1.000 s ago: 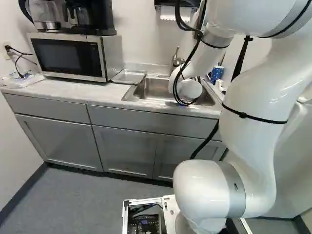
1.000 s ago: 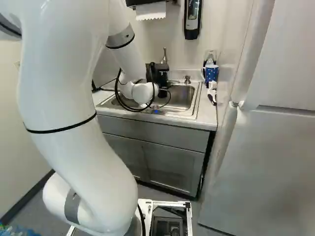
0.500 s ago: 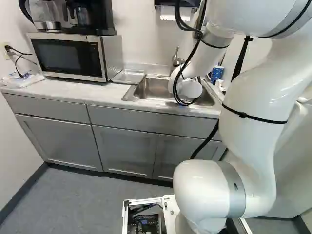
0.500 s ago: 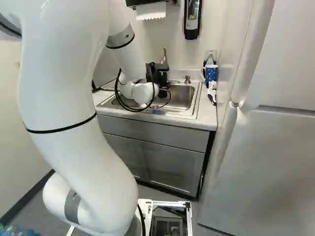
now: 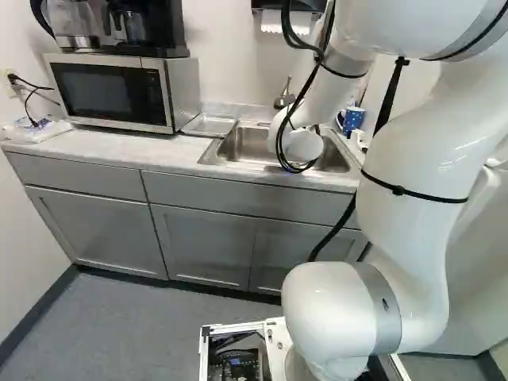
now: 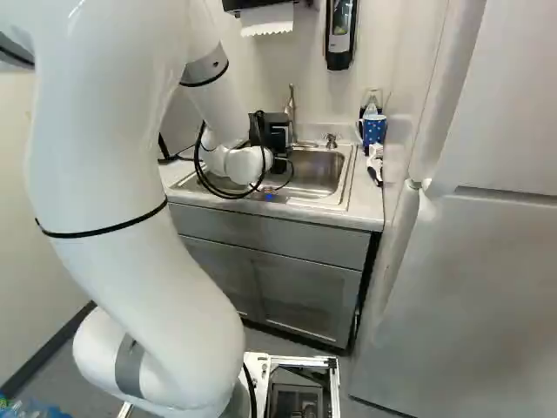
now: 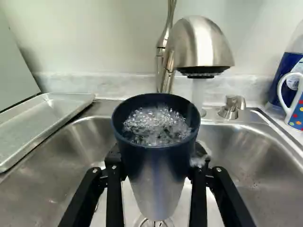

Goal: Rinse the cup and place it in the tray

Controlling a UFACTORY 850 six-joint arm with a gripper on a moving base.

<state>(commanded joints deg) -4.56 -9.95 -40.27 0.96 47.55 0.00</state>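
Observation:
The black gripper point(image 6: 277, 138) is over the sink point(image 6: 327, 174), its fingertips not visible in the right base view. In the wrist view the gripper point(image 7: 156, 165) is shut on the upright cup point(image 7: 154, 184), one finger on each side. Dark blue at the rim and silvery below, the cup holds bubbling water. Behind it stands the faucet point(image 7: 201, 45), from which water point(image 7: 198, 92) runs down at the cup's edge, with spray beside one finger. The metal tray point(image 7: 52, 111) lies on the counter beside the sink, left of it in the left base view point(image 5: 209, 125).
A microwave point(image 5: 115, 91) stands beside the tray. Past the sink's other side are a soap pump point(image 7: 232, 108), a dotted mug point(image 6: 373, 130) and a bottle point(image 7: 289, 61). A white brush point(image 6: 375, 163) lies near the mug. A tall white door panel point(image 6: 461, 261) rises close to the counter's end.
The arm's wrist and gripper have shifted slightly toward the tray side, leftward in both base views, the cup moving with them. The base has not moved.

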